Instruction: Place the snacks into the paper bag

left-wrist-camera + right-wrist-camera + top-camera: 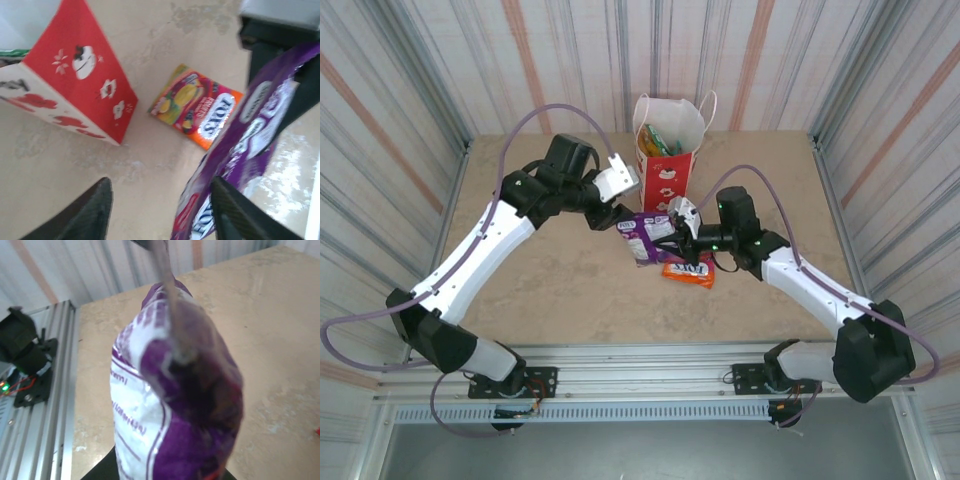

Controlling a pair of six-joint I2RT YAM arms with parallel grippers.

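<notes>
Purple packet (165, 405) clamped in my right jaws, near paper bag (667, 178); left jaws wide, empty; FOX'S packet (200, 107) flat on counter (75, 165) near bag.

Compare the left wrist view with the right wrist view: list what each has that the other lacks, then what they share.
Left wrist view: the paper bag, red side facing the camera, the FOX'S packet lying flat a little apart from it, and the open left gripper. Right wrist view: the metal rail along the table's edge and the striped wall behind it. Shared: the purple packet, held up off the table and close to both cameras.
</notes>
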